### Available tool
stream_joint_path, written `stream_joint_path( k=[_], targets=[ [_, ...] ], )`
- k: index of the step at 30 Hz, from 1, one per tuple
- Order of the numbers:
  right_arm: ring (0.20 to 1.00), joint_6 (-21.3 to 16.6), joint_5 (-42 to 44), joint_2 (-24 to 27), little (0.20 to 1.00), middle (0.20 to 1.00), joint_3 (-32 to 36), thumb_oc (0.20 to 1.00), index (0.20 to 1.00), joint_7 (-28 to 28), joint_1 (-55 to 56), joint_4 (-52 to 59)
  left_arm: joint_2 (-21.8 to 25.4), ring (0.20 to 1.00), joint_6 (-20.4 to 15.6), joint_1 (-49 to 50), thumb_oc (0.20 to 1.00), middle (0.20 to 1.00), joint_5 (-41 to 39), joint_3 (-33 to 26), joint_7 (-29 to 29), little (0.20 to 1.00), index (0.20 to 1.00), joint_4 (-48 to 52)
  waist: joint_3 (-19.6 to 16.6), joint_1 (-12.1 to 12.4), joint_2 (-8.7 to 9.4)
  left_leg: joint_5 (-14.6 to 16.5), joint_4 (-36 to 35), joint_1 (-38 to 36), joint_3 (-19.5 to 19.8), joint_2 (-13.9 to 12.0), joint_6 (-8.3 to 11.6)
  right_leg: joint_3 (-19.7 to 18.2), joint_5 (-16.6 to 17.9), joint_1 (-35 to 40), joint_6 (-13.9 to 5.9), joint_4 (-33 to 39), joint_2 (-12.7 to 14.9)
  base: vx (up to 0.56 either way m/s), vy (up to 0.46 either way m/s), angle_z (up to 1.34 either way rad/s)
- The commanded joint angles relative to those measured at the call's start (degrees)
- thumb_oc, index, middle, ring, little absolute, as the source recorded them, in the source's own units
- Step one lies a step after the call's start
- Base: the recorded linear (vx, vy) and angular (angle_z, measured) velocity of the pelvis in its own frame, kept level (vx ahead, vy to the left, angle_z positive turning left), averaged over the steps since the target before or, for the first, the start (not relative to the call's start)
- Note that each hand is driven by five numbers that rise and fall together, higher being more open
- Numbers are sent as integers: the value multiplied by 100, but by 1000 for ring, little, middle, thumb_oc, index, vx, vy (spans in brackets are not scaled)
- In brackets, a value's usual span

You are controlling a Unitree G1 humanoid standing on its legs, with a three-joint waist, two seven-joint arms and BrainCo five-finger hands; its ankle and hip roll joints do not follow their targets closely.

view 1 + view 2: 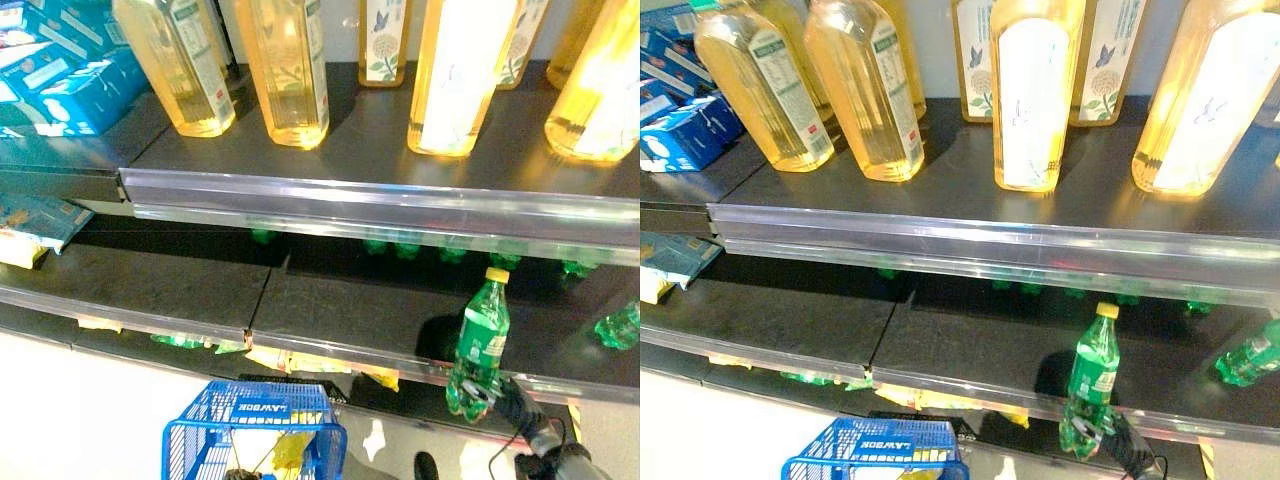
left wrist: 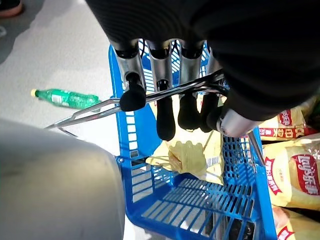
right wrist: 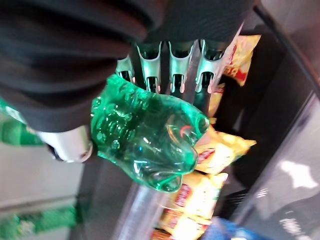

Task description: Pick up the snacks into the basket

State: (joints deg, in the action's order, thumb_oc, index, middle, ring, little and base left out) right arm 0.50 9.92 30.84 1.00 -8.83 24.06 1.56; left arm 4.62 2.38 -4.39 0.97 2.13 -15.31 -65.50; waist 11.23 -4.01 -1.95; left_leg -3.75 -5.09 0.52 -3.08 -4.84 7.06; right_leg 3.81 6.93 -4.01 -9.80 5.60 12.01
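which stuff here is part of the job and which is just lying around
Job: blue basket, its handle held by the left hand; green bottle gripped by the right hand; yellow snack bags.

Lying about: oil bottles, blue boxes, green bottle on the floor.

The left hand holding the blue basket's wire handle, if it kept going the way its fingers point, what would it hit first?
Probably the yellow snack bag lying inside the blue plastic basket. The left hand is curled round the wire handle, fingertips pointing down into the basket, though depth is hard to judge.
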Motion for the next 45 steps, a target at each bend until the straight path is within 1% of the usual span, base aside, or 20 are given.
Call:
stream_joint_path(
  k=[1,6,8,9,10,11,12,18,19,20,21,22,25,26,29,34,42,43,44,45],
  targets=[
    [200,-413,-171,391,200,200,297,200,200,-337,-149,749,226,200,47,-88,200,200,-115,-133,63,200,200,-589,-313,-15,93,188,9,-38,-51,174,-111,220,-326,70,52,-99,-193,0,0,0],
    [200,-410,-427,793,200,200,287,200,200,-656,169,678,355,200,20,-97,200,200,-273,-345,117,200,200,-675,-488,-43,181,221,9,-93,-77,150,-98,215,-342,132,45,-75,-229,14,-8,0],
    [200,-406,-820,1016,200,200,183,200,200,-772,239,484,409,200,-5,-146,200,200,-376,-410,114,200,200,-654,-549,-49,210,223,9,-95,-88,142,-88,229,-346,138,41,-71,-242,17,-8,-1],
    [200,-401,-1328,1237,200,200,-23,200,200,-779,220,179,448,200,-35,-205,200,200,-493,-426,75,200,200,-575,-585,-52,233,229,9,-102,-90,133,-82,242,-344,147,38,-70,-246,0,0,0],
    [200,-407,-1332,1236,200,200,-34,200,200,-775,209,168,449,200,-34,-205,200,200,-494,-430,74,200,200,-575,-585,-58,234,229,9,-102,-89,133,-82,243,-345,148,38,-70,-246,0,0,0],
    [200,-407,-1649,1340,200,200,-142,200,200,-759,176,83,465,200,-56,-261,200,200,-554,-391,47,200,200,-487,-600,-59,243,235,9,-100,-86,129,-81,245,-346,160,37,-64,-248,0,0,0],
    [200,-362,-1956,1415,200,200,-362,200,200,-698,37,-193,483,200,-98,-374,200,200,-637,-283,6,200,200,-300,-616,-51,243,234,9,-102,-88,122,-85,262,-346,173,31,-60,-250,0,0,0],
    [200,-332,-2517,1458,200,200,-975,200,200,-640,-464,-666,490,200,-259,-754,200,200,-845,221,-3,200,200,565,-578,-73,253,226,9,-57,-75,112,-90,270,-327,133,13,-60,-241,0,0,0],
    [200,-335,-2909,1507,200,200,-1170,200,200,-678,-578,-724,511,200,-308,-915,200,200,-817,499,17,200,200,1083,-545,-68,251,210,9,-9,-56,108,-91,273,-317,100,6,-60,-240,0,0,0],
    [200,-343,-2916,1498,200,200,-1190,200,200,-667,-601,-747,518,200,-303,-914,200,200,-817,495,16,200,200,1090,-545,-74,257,210,9,-6,-54,109,-91,274,-317,98,6,-60,-240,-44,-7,5],
    [200,-293,-3337,1506,200,200,-1387,200,200,-661,-788,-886,531,200,-329,-1086,200,200,-861,739,78,200,200,1572,-489,-62,251,191,9,54,-39,103,-97,278,-301,46,2,-60,-234,-30,-3,6],
    [200,-296,-3344,1497,200,200,-1399,200,200,-655,-804,-900,537,200,-320,-1083,200,200,-862,737,77,200,200,1583,-489,-65,255,191,9,58,-37,103,-97,279,-301,43,2,-60,-234,-52,-11,4],
    [200,-262,-4122,1489,200,200,-1790,200,200,-460,-1255,-1258,512,200,-314,-1400,200,200,-854,1021,187,200,200,1922,-365,-43,257,157,9,160,-23,90,-104,275,-261,-72,-9,-60,-226,-55,-16,2],
    [200,-224,-4505,1408,200,200,-2041,200,200,-350,-1578,-1517,480,200,-308,-1565,200,200,-870,1121,172,200,200,2059,-279,-34,254,133,9,224,-12,87,-106,255,-239,-133,-8,-60,-230,-86,-14,0],
    [200,-87,-4814,1273,200,200,-2362,200,200,-137,-2102,-1861,399,200,-297,-1810,200,200,-901,1329,179,200,200,2382,-120,-23,241,85,9,346,-7,98,-103,242,-189,-263,-11,-60,-226,-63,-9,2],
    [200,60,-4903,980,200,200,-2803,200,200,150,-2742,-2193,248,200,-306,-2159,200,200,-982,1619,153,200,200,2646,132,-1,229,1,9,518,27,116,-94,225,-118,-464,4,-72,-235,-44,-5,0],
    [200,165,-4983,574,200,200,-3442,200,200,451,-3496,-2701,28,200,-276,-2507,200,200,-985,1988,2,200,200,2582,403,29,248,-79,9,716,103,112,-84,217,-79,-664,36,-105,-245,-26,-14,1],
    [200,223,-4938,369,200,200,-3653,200,200,574,-3792,-3007,-59,200,-286,-2573,200,200,-997,2142,-22,200,200,2574,489,71,235,-111,9,770,130,126,-86,221,-62,-711,46,-114,-248,-25,-10,3],
    [200,219,-4935,356,200,200,-3666,200,200,587,-3811,-3031,-54,200,-288,-2579,200,200,-998,2138,-24,200,200,2571,492,66,240,-112,9,773,130,126,-86,221,-61,-714,46,-115,-248,-36,-21,6],
    [200,288,-4818,120,200,200,-3826,200,200,731,-4088,-3393,-142,200,-300,-2624,200,200,-1054,2274,-30,200,200,2578,559,106,224,-137,12,824,147,134,-88,229,-46,-753,51,-126,-241,-13,-11,4]
  ],
)
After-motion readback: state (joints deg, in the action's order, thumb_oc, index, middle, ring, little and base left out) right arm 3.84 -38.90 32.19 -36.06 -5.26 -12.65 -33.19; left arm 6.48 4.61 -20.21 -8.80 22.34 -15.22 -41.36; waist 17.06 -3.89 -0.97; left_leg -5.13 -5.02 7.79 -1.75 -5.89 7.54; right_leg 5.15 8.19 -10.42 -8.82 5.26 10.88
